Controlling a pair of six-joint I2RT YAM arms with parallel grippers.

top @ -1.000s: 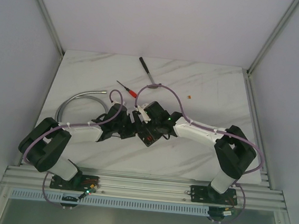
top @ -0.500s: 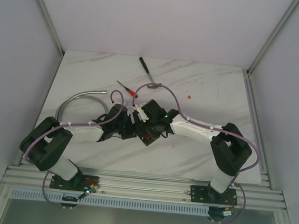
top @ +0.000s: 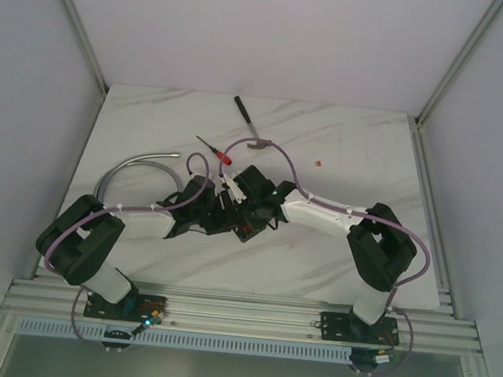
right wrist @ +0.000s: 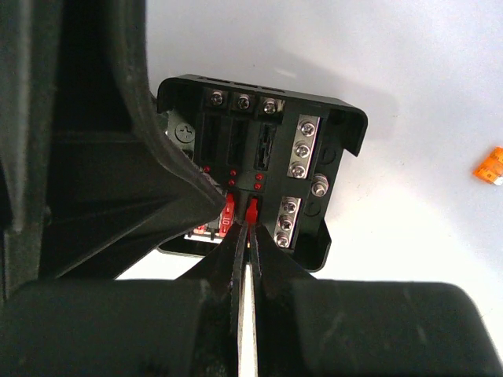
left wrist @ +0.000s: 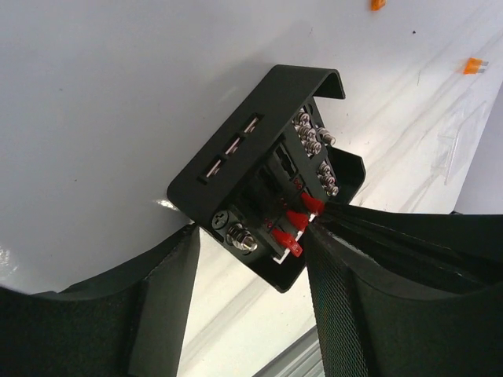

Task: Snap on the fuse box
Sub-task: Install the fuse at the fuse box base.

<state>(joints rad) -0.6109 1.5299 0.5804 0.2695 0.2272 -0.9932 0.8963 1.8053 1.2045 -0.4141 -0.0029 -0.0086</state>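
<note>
The fuse box (top: 246,232) is a small black square box with screw terminals and red fuses, lying mid-table between both grippers. In the left wrist view the fuse box (left wrist: 251,153) sits tilted between my left gripper's (left wrist: 251,247) fingers, which are around its near corner. My left gripper (top: 231,216) is closing on it. In the right wrist view my right gripper (right wrist: 250,220) is shut on a red fuse (right wrist: 252,209) at a slot in the fuse box (right wrist: 314,118). A left finger (right wrist: 149,181) hides the box's left side.
A red-handled screwdriver (top: 214,149) and a black tool (top: 246,117) lie behind the grippers. A grey hose (top: 133,166) curves at the left. Loose orange fuses (top: 318,163) (right wrist: 490,166) (left wrist: 471,66) lie to the right. A clear plastic piece (left wrist: 457,135) rests beyond the box.
My right arm has moved slightly left and its gripper has stayed over the fuse box. The box has shifted slightly left and the left gripper slightly right.
</note>
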